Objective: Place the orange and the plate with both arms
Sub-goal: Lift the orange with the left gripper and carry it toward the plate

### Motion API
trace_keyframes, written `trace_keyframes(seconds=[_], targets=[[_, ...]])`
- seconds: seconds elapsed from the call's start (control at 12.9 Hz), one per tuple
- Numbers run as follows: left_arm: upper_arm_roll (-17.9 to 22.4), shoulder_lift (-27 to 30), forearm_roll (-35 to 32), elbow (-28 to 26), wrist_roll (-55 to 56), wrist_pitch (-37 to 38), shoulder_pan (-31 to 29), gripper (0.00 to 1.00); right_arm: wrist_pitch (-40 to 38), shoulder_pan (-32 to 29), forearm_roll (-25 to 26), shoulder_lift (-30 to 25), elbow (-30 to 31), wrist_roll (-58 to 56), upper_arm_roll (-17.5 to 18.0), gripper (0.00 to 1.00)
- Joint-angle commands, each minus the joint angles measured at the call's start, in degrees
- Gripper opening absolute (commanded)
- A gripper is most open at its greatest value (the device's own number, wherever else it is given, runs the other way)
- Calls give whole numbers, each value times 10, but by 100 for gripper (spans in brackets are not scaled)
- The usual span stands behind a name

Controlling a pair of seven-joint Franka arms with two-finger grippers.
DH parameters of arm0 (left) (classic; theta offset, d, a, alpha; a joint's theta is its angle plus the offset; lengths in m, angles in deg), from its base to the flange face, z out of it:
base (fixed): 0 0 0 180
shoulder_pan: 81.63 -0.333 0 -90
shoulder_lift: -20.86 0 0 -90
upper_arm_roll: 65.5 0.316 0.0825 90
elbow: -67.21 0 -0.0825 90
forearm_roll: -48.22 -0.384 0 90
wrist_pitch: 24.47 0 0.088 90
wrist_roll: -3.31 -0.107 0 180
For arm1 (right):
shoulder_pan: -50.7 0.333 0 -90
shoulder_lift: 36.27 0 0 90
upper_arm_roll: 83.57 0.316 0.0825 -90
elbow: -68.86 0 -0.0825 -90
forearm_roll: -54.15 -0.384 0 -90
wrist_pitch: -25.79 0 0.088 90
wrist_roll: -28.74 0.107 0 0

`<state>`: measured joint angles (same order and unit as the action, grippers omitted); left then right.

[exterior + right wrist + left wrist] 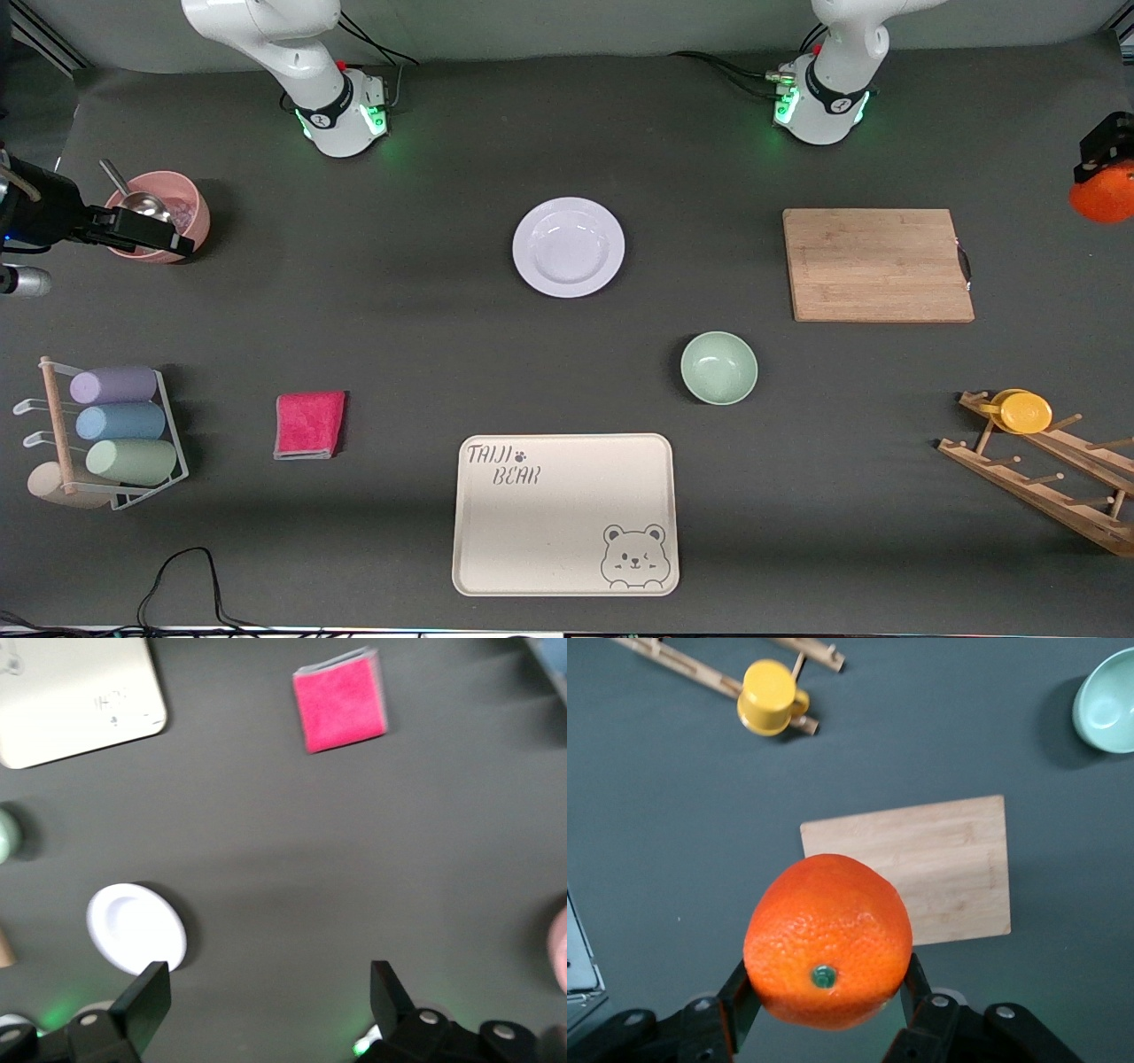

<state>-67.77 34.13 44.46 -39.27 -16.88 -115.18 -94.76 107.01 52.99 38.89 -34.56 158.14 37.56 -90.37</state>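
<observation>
My left gripper [1097,170] is shut on the orange [1105,197] and holds it up in the air at the left arm's end of the table. In the left wrist view the orange [827,939] fills the space between my fingers [741,992], over the dark mat beside the wooden cutting board [926,864]. The white plate [568,246] lies on the mat in the middle of the table, between the two bases; it also shows in the right wrist view [135,927]. My right gripper [173,239] is open and empty, up over the mat between the plate and the pink bowl [182,206].
A wooden cutting board [877,264] lies toward the left arm's end. A pale green bowl [718,367] and a beige bear tray [564,514] lie nearer the camera than the plate. There are also a pink cloth [309,424], a rack of pastel cups [115,434], and a wooden rack with a yellow cup [1026,412].
</observation>
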Motion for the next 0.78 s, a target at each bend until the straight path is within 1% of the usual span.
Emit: trace_keyframes(seconds=[0.0,0.08,0.16,0.23,0.39,0.54,0.62,0.7], targets=[[-79,-64,11,99,86,57,9,16,-19,1,-56,8,-4,9,-18,100],[-118,-70,30,106,144,56,11,16,-19,1,-64,8,-1,9,-20,100],[-166,-77,44,109,206,50,11,16,-20,1,-82,7,6,9,-22,100],[-219,-86,45,110,256,44,11,16,-20,-3,-107,8,15,9,-23,100],[-312,-104,45,122,355,34,12,16,-20,-9,-159,8,34,9,-40,100],[-401,-140,42,151,454,26,16,16,-20,-12,-205,8,56,5,-45,100],[-437,-161,38,160,515,9,28,16,-19,-11,-234,8,71,-15,-60,100],[-455,-176,29,164,581,-19,58,16,-19,-11,-256,10,77,-40,-66,100]])
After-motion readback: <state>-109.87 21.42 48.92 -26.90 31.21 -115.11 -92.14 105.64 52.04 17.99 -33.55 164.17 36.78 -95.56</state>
